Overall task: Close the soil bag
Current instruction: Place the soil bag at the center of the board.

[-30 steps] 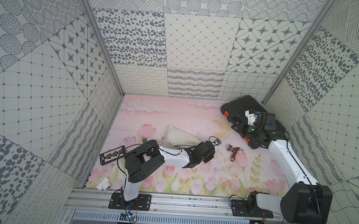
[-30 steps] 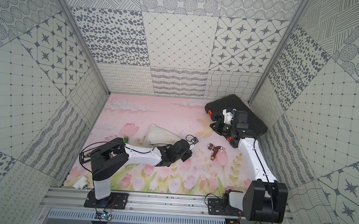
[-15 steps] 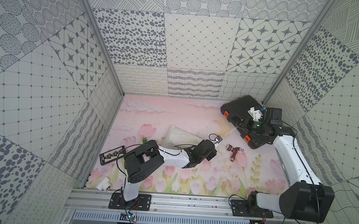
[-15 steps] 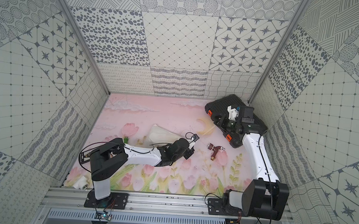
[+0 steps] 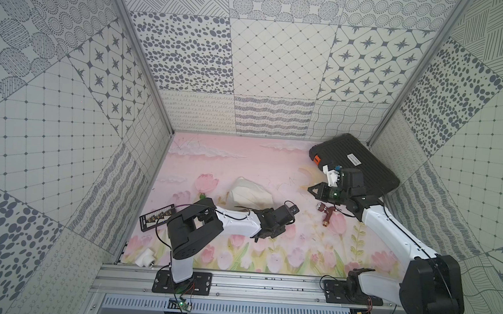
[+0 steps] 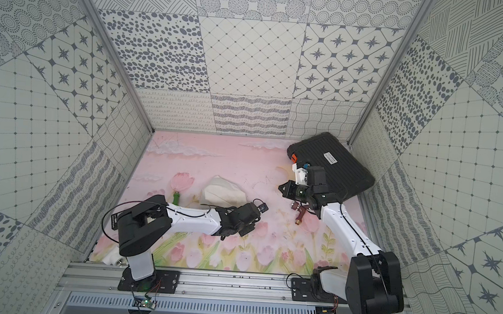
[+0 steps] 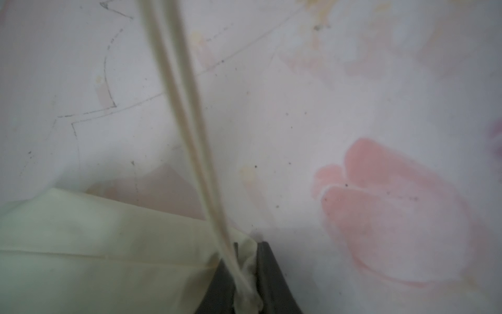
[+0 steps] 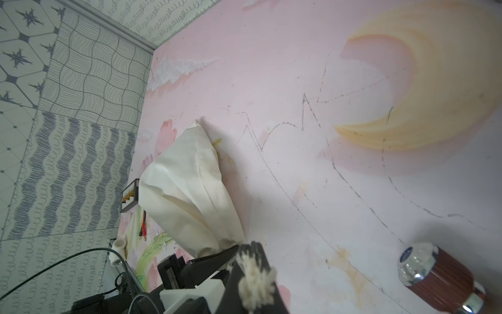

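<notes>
Gripping the gathered neck, the left tool [image 7: 245, 274] is clamped on the soil bag [image 5: 249, 194], which lies slumped on the bench [image 5: 244, 163] beside it. Cloth judged soft and light; best held by the cords [image 7: 187, 108]. Right tool [image 8: 252, 261], well apart, pinches their frayed end.

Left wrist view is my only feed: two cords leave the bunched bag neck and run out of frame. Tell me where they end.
Observer: In the right wrist view the cords end in a frayed tuft pinched between the fingers of the right pincer.
Operator: Place the bag's body for me.
Observer: The soil bag lies on its side on the mat, just beyond the left arm, with its pointed far corner toward the back wall.
Operator: Name whatever sits near the right pincer.
Observer: A brown fitting with shiny metal ends lies on the mat beside it.
</notes>
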Robot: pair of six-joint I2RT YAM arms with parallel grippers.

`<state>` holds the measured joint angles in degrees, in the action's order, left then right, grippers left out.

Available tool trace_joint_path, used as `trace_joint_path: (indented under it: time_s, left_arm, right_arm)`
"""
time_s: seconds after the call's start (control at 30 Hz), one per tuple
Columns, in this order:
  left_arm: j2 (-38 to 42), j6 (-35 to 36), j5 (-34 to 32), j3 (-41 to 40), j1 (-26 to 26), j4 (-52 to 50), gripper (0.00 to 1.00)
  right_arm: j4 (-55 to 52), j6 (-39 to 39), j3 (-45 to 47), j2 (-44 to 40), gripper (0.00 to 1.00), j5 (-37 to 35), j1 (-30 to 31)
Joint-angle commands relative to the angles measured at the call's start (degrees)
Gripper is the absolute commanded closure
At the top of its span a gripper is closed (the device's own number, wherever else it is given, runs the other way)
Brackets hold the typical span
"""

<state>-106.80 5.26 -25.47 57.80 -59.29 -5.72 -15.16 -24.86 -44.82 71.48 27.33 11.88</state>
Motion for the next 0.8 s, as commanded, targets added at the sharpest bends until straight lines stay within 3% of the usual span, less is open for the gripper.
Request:
trace_joint_path:
  time_s: [0.0,0.17,0.27,0.4,0.53,0.63,0.77]
  left_arm:
    - [-4.2,0.3,-0.2,0.5,-1.2,-29.5,0.8]
    - [-5.1,-0.6,-1.7,1.9,-1.2,-28.5,0.73]
    - [-5.7,-1.4,-2.7,3.4,-0.6,-28.5,0.67]
    - [-5.3,-1.6,-3.0,5.4,0.0,-27.7,0.6]
    - [-1.1,0.0,-2.1,5.7,0.0,-25.4,0.44]
    - [5.2,2.0,-0.2,4.6,-0.5,-22.5,0.29]
    - [16.9,4.5,1.1,2.2,-0.6,-15.8,0.18]
  right_arm:
    - [10.4,1.0,1.9,-1.3,0.75,-5.0,0.3]
    - [5.0,1.6,2.8,-6.1,0.46,-4.6,0.3]
    - [0.0,2.2,2.4,-10.9,0.33,-5.7,0.3]
    - [-6.5,3.0,2.1,-16.8,0.26,-8.8,0.3]
    - [-8.2,4.7,2.2,-18.6,0.23,-14.1,0.2]
    - [-8.1,6.9,1.1,-17.3,0.19,-18.8,0.2]
    - [-7.5,11.4,-1.3,-15.6,0.12,-28.4,0.1]
